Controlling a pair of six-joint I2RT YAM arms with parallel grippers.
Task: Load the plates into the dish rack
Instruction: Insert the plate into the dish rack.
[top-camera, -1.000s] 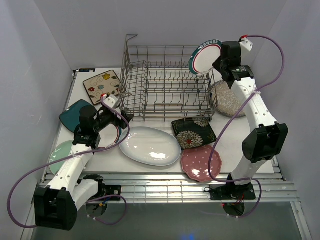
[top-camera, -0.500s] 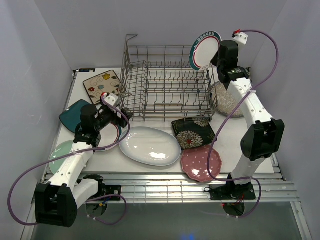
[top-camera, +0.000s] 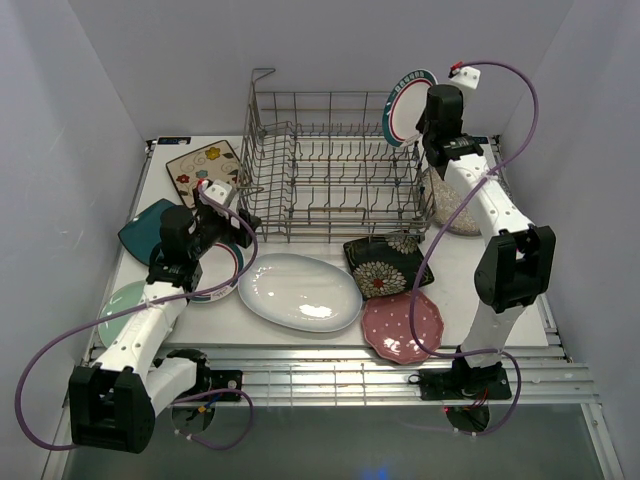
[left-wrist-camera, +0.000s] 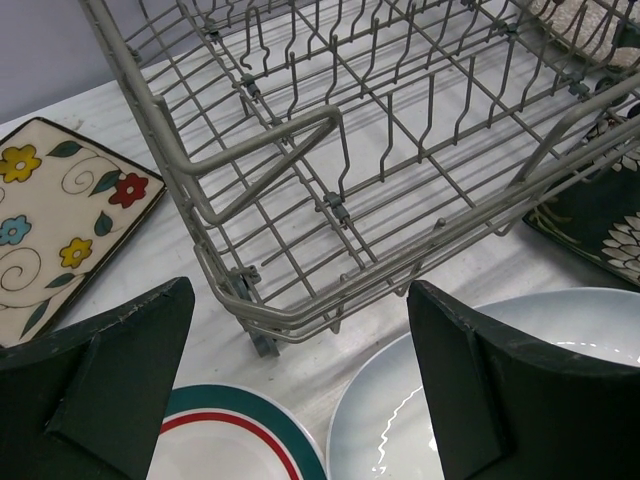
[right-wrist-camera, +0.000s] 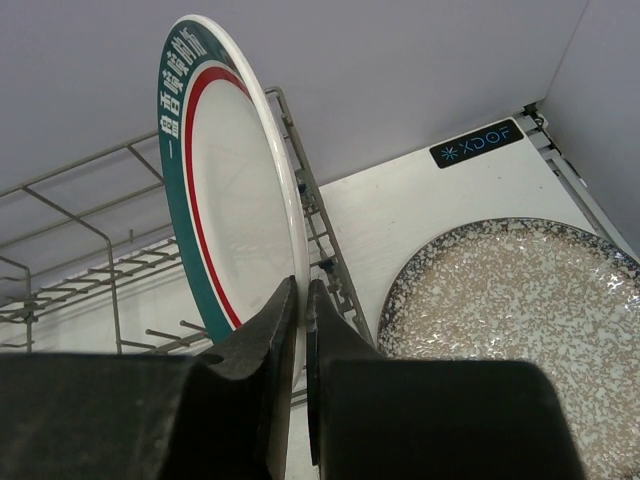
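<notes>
Plainly, rack edges: the dish rack (top-camera: 335, 170) is an open-topped wire basket with rows of upright tines, none holding a plate, and a tall wire loop at its far left corner.
Open room: a bare strip of white table (top-camera: 460, 290) lies beyond the rack's right near corner; grey walls close in behind the rack and to both sides.
Held plate: a teal-rimmed plate (top-camera: 408, 105) stands on edge over the rack's far right corner; I cannot tell whether it touches the top wire.
Right gripper: the right gripper (top-camera: 425, 125) is raised above the rack's right end, its fingers (right-wrist-camera: 262, 330) pinched tight on that plate's lower rim.
Right arm: it rises steeply from its base and reaches in over the rack's right end.
Left gripper: the left gripper (left-wrist-camera: 300, 300) hangs at the rack's near left corner, jaws spread wide and grasping nothing.
Beneath it: a second teal-rimmed plate (left-wrist-camera: 240, 430) lies flat just in front of that corner.
Front of rack: white oval plate (top-camera: 300, 292), black floral square plate (top-camera: 388, 265) and pink dotted plate (top-camera: 403, 327), all flat.
Right of rack: speckled grey plate (top-camera: 450, 200), close beside the end wall.
Left of rack: cream floral plate (top-camera: 205, 170), teal square plate (top-camera: 145, 228) and pale green plate (top-camera: 120, 305).
</notes>
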